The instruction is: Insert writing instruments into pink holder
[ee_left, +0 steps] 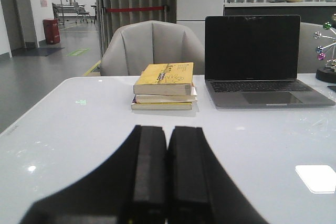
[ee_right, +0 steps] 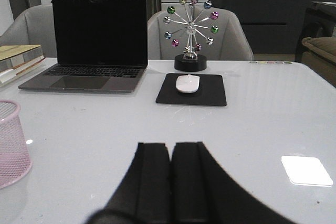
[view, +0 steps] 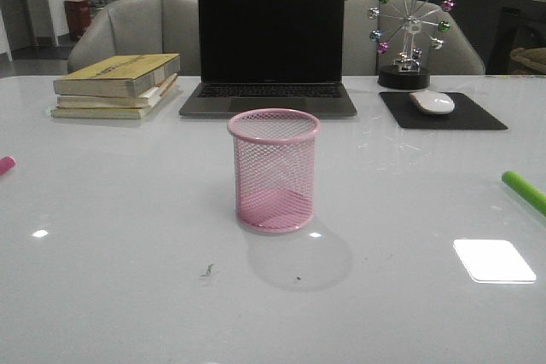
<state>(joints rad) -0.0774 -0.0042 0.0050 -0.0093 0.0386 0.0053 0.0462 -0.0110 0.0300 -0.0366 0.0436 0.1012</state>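
Observation:
The pink holder (view: 274, 170) stands upright and empty at the middle of the white table; part of it shows in the right wrist view (ee_right: 11, 142). A green marker (view: 524, 191) lies at the table's right edge, partly cut off by the frame. Only the end of the pink-red marker (view: 6, 164) shows at the left edge. Neither gripper appears in the front view. My left gripper (ee_left: 168, 129) is shut with nothing between its fingers, well above the table. My right gripper (ee_right: 170, 146) is likewise shut and empty.
Behind the holder stand an open laptop (view: 270, 49), a stack of books (view: 117, 84) at back left, and a mouse (view: 432, 101) on a black pad (view: 442, 112) with a ball ornament (view: 409, 31) at back right. Grey chairs (ee_left: 152, 48) stand beyond the table.

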